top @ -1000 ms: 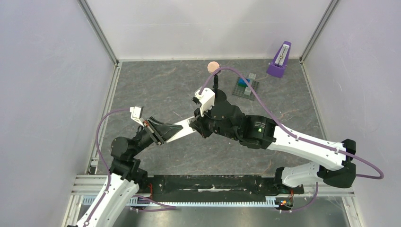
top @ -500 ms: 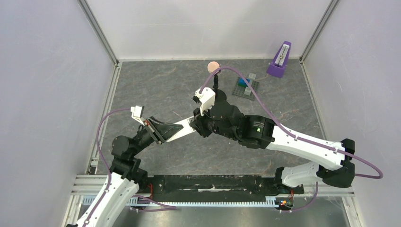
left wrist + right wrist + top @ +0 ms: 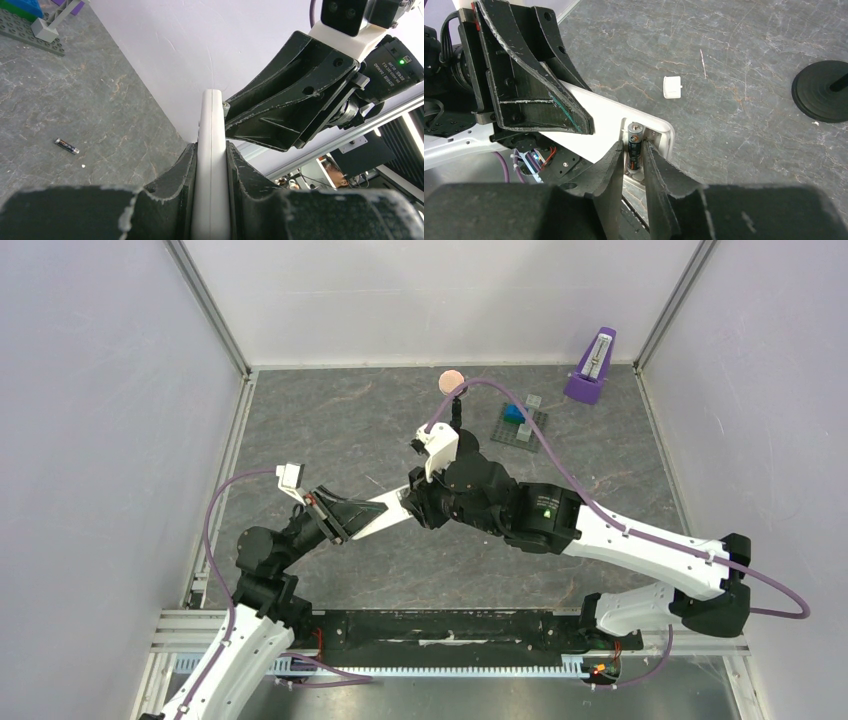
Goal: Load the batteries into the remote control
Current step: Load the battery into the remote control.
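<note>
My left gripper [image 3: 211, 167] is shut on the white remote control [image 3: 211, 130] and holds it edge-up above the table; it also shows in the top view [image 3: 385, 508]. My right gripper [image 3: 631, 156] is opening around a battery [image 3: 633, 150], which stands in the open compartment at the end of the remote [image 3: 609, 112]. The second battery [image 3: 67, 146] lies loose on the grey table. In the top view the two grippers meet at the table's middle, and the right gripper [image 3: 412, 502] hides the battery in the remote.
A small white battery cover [image 3: 672, 87] lies on the table beyond the remote. A black round stand base [image 3: 821, 90] carries a tan disc [image 3: 452, 381]. A grey plate with blue blocks [image 3: 520, 423] and a purple object [image 3: 592, 368] stand at the back right.
My right wrist has shifted very slightly toward the back. The left arm and the remote have not moved.
</note>
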Available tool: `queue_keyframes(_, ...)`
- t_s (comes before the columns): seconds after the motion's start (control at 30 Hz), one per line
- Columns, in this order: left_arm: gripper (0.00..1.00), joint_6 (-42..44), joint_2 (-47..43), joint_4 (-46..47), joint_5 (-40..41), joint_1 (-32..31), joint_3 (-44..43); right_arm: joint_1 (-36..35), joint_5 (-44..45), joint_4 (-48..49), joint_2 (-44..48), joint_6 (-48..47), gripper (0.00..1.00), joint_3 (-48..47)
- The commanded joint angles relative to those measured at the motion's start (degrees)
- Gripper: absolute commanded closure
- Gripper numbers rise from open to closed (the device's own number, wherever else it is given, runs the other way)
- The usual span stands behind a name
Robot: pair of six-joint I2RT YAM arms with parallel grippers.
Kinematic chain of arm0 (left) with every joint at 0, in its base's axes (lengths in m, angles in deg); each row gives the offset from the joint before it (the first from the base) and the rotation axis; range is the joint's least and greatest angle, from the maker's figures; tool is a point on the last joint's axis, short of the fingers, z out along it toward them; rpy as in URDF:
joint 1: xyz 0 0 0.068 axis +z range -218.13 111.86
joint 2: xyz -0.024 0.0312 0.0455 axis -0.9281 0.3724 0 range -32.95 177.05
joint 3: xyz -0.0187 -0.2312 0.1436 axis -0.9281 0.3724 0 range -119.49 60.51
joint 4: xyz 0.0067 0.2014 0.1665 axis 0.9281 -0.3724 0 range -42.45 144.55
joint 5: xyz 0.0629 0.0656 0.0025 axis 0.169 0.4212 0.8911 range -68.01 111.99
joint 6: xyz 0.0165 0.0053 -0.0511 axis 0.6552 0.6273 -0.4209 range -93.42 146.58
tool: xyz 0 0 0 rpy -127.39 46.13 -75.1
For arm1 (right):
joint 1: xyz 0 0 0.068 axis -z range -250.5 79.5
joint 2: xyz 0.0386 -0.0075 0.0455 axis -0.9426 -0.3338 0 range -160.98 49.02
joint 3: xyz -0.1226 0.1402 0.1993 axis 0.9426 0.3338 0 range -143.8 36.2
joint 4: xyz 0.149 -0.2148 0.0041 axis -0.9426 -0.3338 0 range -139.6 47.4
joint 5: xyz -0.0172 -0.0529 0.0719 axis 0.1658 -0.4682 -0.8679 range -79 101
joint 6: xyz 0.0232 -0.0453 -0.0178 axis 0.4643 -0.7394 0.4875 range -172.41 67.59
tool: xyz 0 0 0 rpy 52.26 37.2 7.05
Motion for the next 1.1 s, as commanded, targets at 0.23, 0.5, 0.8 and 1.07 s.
queue_keyframes(0.23, 0.98, -2.16, -0.83, 6.81, 1.06, 0.0, -0.44, 2.12, -4.0, -1.92, 2.17, 2.61, 0.54, -2.1)
queue_keyframes(0.5, 0.98, -1.7, -0.95, 7.25, 2.1, -0.04, -0.54, 3.12, -4.08, -2.28, 5.07, 6.02, 0.43, -4.08)
queue_keyframes(0.8, 0.98, -0.54, -1.72, 8.21, 3.9, -0.01, -2.26, 10.53, -11.61, 2.71, 10.35, 29.73, 0.17, 3.87)
queue_keyframes(1.07, 0.98, -1.24, -0.68, 8.22, 4.36, -0.01, -4.3, 11.8, -19.69, 16.45, 11.76, 38.97, 0.1, 11.52)
